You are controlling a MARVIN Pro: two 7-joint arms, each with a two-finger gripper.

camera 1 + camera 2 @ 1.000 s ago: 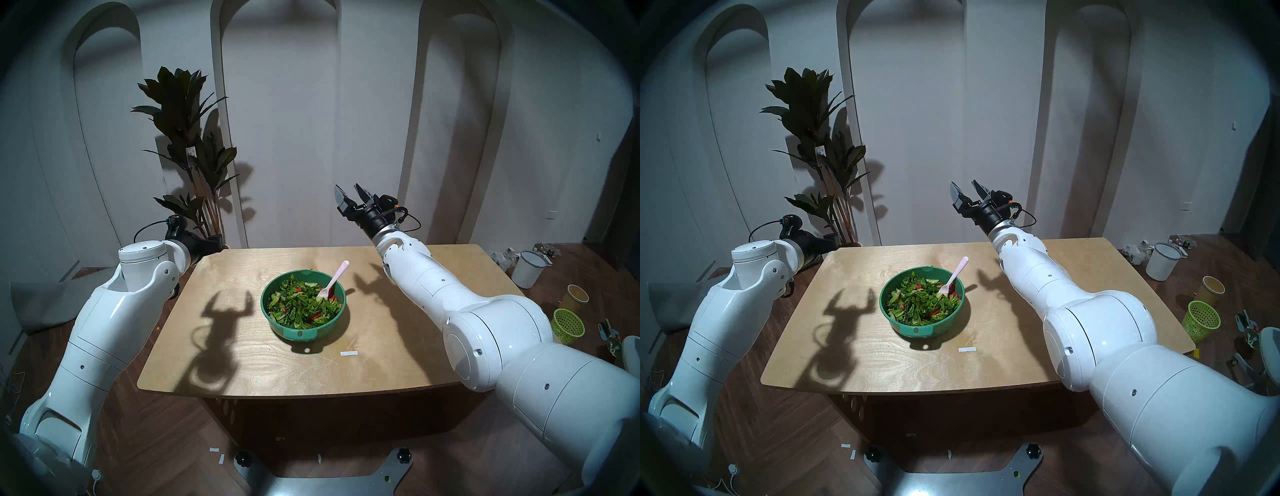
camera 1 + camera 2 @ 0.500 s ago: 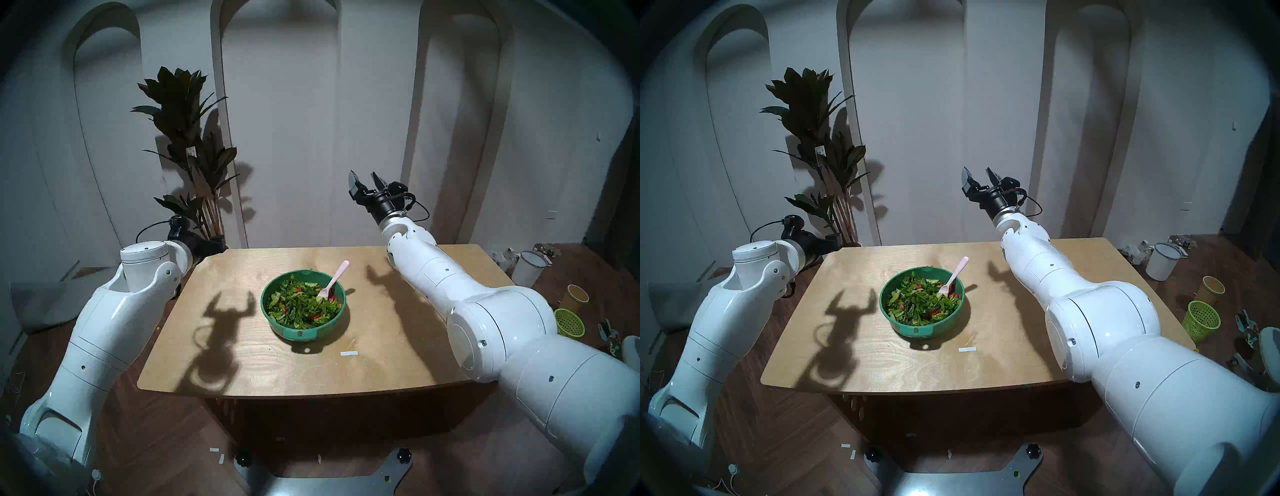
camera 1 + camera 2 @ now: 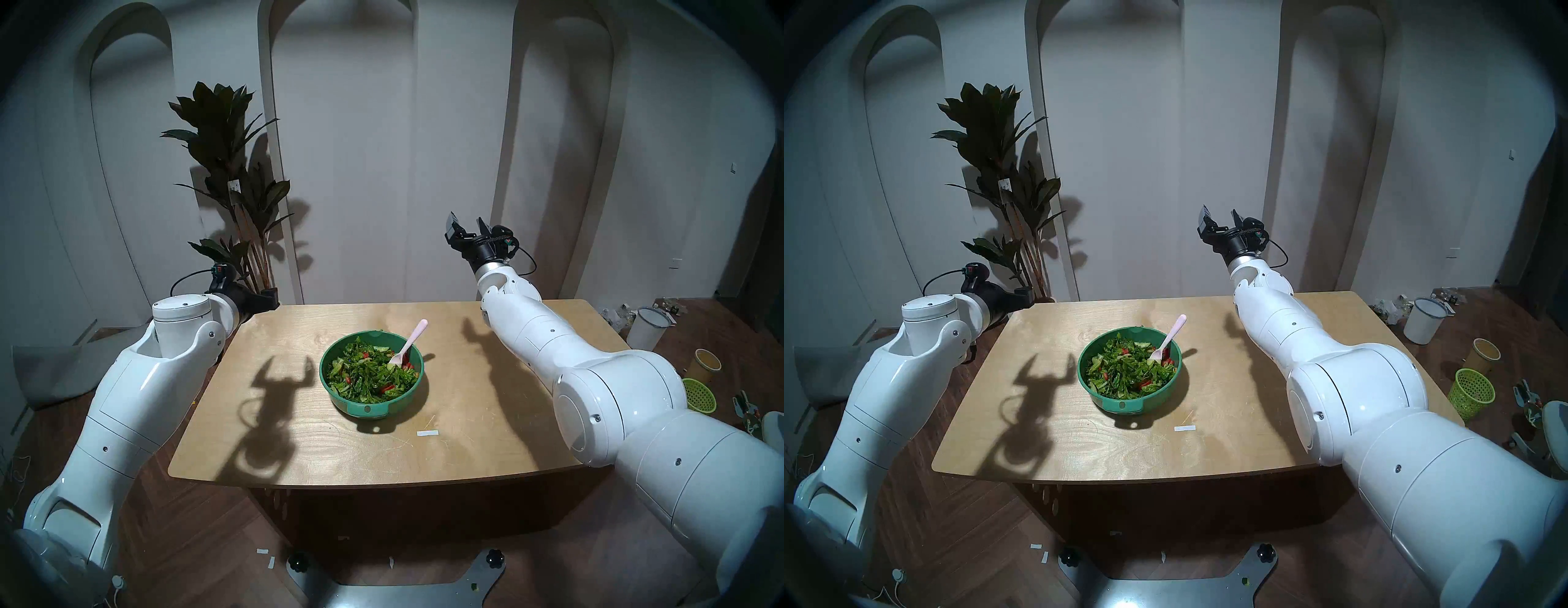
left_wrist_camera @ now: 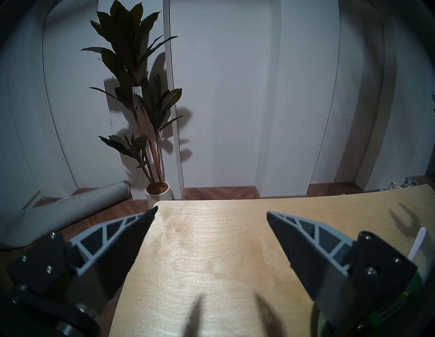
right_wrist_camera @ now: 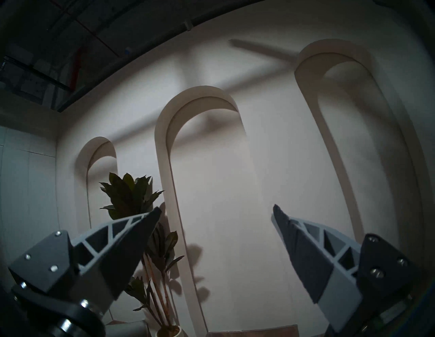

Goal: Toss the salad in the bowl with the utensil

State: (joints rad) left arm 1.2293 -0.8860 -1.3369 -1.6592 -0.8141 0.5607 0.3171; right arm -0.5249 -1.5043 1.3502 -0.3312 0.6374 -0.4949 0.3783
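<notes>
The teal-green bowl [image 3: 368, 410] stands mid-table, filled with the salad [image 3: 365, 375] of chopped green leaves and red bits. The utensil, a pale pink fork [image 3: 412, 339], leans in the bowl with its tines in the salad and its handle over the far right rim. My right gripper [image 3: 466, 218] hangs open and empty, high over the table's far right, pointing up at the wall [image 5: 216, 209]. My left gripper [image 4: 211, 210] is open and empty at the table's far left corner, with the fork handle [image 4: 418, 241] just past its right finger.
The wooden table [image 3: 297, 446] bears a small white strip [image 3: 427, 433] near the bowl. A potted plant [image 3: 237, 182] stands behind the far left corner. On the floor to the right are a white bucket [image 3: 647, 329], a yellow cup [image 3: 706, 363] and a lime mesh basket [image 3: 698, 395].
My right arm has swung to the right and slightly up, away from the bowl, gripper still open. The left arm has edged a little to the right. Bowl and fork have not moved.
</notes>
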